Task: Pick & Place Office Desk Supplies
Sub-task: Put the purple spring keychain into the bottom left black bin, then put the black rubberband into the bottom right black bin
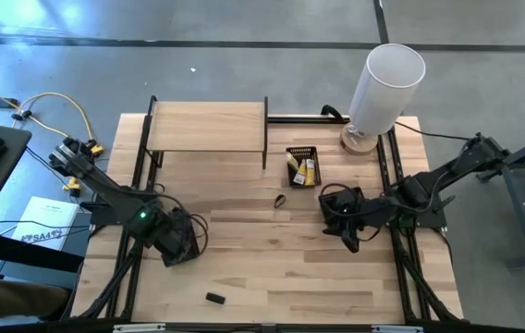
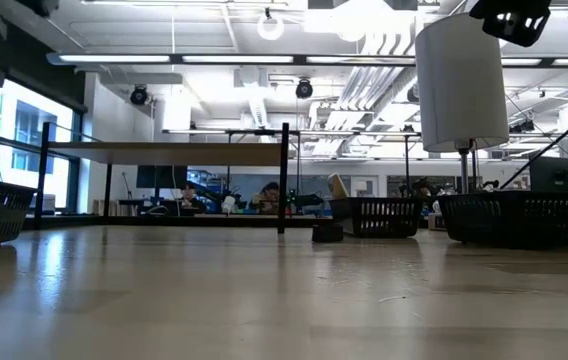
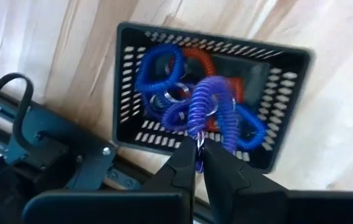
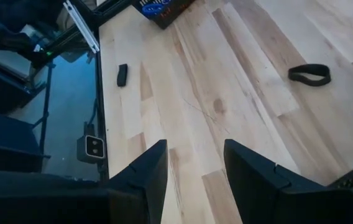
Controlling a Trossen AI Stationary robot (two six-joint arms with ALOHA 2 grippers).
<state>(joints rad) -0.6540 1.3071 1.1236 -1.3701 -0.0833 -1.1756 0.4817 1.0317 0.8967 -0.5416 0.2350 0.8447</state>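
While the left gripper (image 3: 198,155) hangs over a black mesh tray (image 3: 288,68) at the table's left edge, pinching a purple coil loop (image 3: 212,109) above blue and red loops, the right gripper (image 4: 192,168) waits open mid-table, near a black loop (image 4: 309,74).

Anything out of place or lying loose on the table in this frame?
Two items lie loose on the bare wood: a small black block near the front edge and a black loop mid-table. The left gripper pinches a purple coil over its mesh tray.
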